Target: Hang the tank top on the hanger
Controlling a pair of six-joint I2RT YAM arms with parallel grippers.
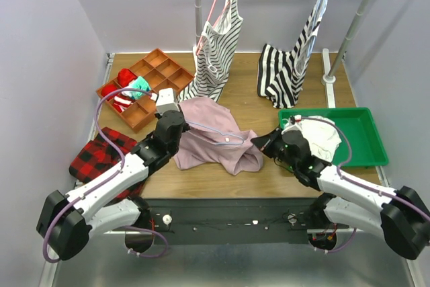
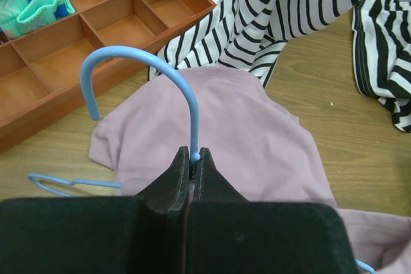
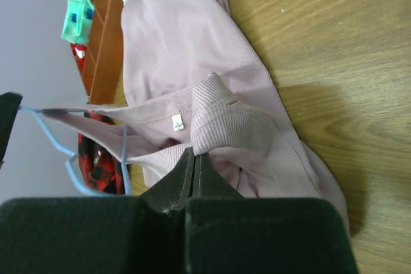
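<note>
1. The left gripper's (image 2: 194, 157) jaws are clamping the hanger (image 2: 194, 126) at its neck, just below the hook. The right gripper's (image 3: 194, 157) jaws are pinching the tank top's (image 1: 215, 140) ribbed edge.
2. The tank top is lying rumpled mid-worktop (image 1: 269, 173), between the arms. The wire seems to be entering its opening, so threading looks begun, not finished.
3. The hook is pointing away, towards the orange organiser (image 2: 45, 117). The garment's long axis is running far-left to near-right.

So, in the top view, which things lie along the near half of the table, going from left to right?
Red plaid cloth → tank top → right gripper pinching its edge → green tray.
</note>
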